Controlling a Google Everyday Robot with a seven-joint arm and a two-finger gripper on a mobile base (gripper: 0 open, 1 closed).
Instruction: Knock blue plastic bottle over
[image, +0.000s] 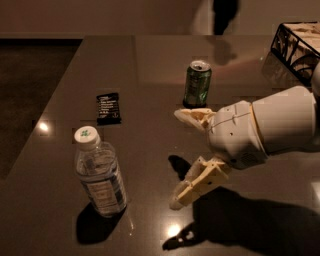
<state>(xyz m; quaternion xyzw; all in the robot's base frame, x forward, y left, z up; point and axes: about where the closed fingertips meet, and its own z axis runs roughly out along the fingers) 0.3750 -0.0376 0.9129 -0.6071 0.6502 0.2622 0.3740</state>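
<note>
Blue plastic bottle (100, 176): upright on grey table (150, 60), near its front-left part, white cap with green mark on top, untouched.

Gripper (176, 159): right of bottle, apart from it, no contact. Fingers spread wide, nothing between them, tips pointing toward bottle.

Black packet (108, 107): flat, just behind bottle.

Green can (197, 84): upright, behind and right of bottle, past upper finger.

Patterned box (299, 46): far right of bottle, at back table edge.

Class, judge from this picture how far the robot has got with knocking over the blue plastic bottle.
Done: the hand, fingers open, hangs over the table beside the blue plastic bottle. In hand: the approach; a gap separates them. Left: the push itself, since the bottle stands upright.
</note>
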